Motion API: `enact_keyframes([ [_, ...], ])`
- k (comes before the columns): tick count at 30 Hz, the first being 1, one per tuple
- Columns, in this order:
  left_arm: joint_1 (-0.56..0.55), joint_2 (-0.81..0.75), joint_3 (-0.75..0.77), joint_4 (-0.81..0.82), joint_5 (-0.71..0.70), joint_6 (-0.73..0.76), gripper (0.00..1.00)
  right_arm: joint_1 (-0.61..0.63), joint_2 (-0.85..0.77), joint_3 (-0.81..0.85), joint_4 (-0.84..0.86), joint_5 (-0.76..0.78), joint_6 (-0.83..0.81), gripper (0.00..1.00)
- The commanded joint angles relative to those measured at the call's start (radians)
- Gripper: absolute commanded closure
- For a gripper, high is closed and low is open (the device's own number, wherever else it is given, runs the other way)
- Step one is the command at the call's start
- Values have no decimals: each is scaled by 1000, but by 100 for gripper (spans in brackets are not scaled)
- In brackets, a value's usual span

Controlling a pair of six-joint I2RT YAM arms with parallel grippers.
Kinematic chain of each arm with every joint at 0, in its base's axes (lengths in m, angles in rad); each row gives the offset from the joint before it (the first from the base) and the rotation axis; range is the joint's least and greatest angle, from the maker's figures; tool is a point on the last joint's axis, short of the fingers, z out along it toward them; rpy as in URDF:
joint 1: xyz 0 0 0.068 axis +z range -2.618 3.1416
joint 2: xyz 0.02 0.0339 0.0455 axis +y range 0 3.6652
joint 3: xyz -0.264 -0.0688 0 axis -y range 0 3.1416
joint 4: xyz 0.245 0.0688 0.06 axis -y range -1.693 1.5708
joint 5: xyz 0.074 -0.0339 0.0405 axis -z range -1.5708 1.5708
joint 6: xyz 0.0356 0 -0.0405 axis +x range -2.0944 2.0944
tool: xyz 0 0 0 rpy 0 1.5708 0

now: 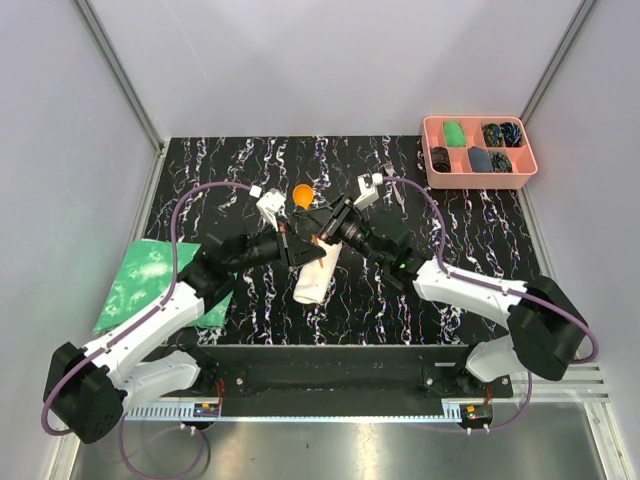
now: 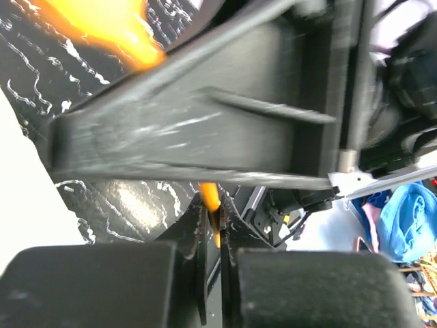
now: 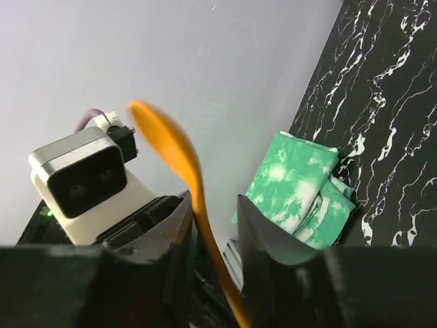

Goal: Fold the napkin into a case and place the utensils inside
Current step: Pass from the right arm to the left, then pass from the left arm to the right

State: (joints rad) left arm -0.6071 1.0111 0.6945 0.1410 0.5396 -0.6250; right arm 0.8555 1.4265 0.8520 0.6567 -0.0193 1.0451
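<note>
— Pinched tight in left jaws: slim orange plastic spoon (image 2: 210,198), by its handle, high above long cream-white folded cloth case (image 1: 314,275) on counter (image 1: 460,260).
— Right jaws parted loosely around same spoon. Likely a handover, re-aiming for case's pocket.

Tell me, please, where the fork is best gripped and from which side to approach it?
Grip the fork at mid-handle, straight down from above, fingers across it. It lies flat on the table, slim, running roughly near to far, so a side approach would likely find no purchase. The tray sits apart on its right, leaving finger room.
</note>
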Motion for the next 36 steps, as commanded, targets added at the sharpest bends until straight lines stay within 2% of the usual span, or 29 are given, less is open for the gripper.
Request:
enact_keyframes([
  [1, -6, -25, 77, -70, -27, 166, 100, 14, -90, 7, -98, -2, -65, 58],
  [2, -6, -31, 89, -137, -29, 186, 100, 11, -133, 13, -205, 1, -162, 51],
  [3, -5, -31, 105, -190, -23, 214, 100, 7, -153, 28, -279, 5, -228, 34],
  [4, -5, -31, 134, -230, -14, 259, 100, -9, -169, 74, -428, 4, -296, 28],
  [6, -5, -29, 155, -326, -7, 298, 100, -36, -199, 143, -549, -34, -478, 20],
  [9, -2, -17, 188, -402, 40, 320, 100, -85, -236, 208, -696, -134, -687, 17],
  [12, 1, 3, 203, -446, 109, 315, 100, -145, -247, 292, -834, -220, -856, 18],
  [14, 3, 21, 206, -466, 143, 306, 100, -168, -239, 329, -910, -284, -951, 27],
  [16, 4, 27, 203, -468, 181, 294, 100, -210, -215, 395, -984, -412, -1000, 33],
  [17, 4, 35, 203, -472, 187, 289, 100, -214, -181, 421, -1006, -430, -1028, 35],
  [25, 4, 56, 220, -491, 227, 294, 100, -220, -42, 536, -1068, -623, -1077, 49],
  [26, 4, 58, 223, -498, 230, 297, 100, -220, -31, 542, -1068, -633, -1076, 57],
  [29, 4, 75, 230, -514, 243, 307, 100, -222, -5, 564, -1071, -637, -1079, 70],
  [31, 4, 89, 235, -526, 237, 318, 100, -222, 8, 575, -1071, -621, -1082, 92],
  [32, 10, 96, 241, -541, 206, 323, 100, -222, 9, 578, -1069, -598, -1082, 98],
  [33, 23, 103, 256, -560, 176, 312, 92, -225, 14, 578, -1071, -566, -1080, 100],
  [34, 41, 109, 255, -569, 154, 295, 79, -230, 17, 576, -1063, -485, -1076, 100],
  [36, 113, 100, 235, -558, 50, 227, 64, -269, 25, 568, -1051, -424, -1071, 100],
])
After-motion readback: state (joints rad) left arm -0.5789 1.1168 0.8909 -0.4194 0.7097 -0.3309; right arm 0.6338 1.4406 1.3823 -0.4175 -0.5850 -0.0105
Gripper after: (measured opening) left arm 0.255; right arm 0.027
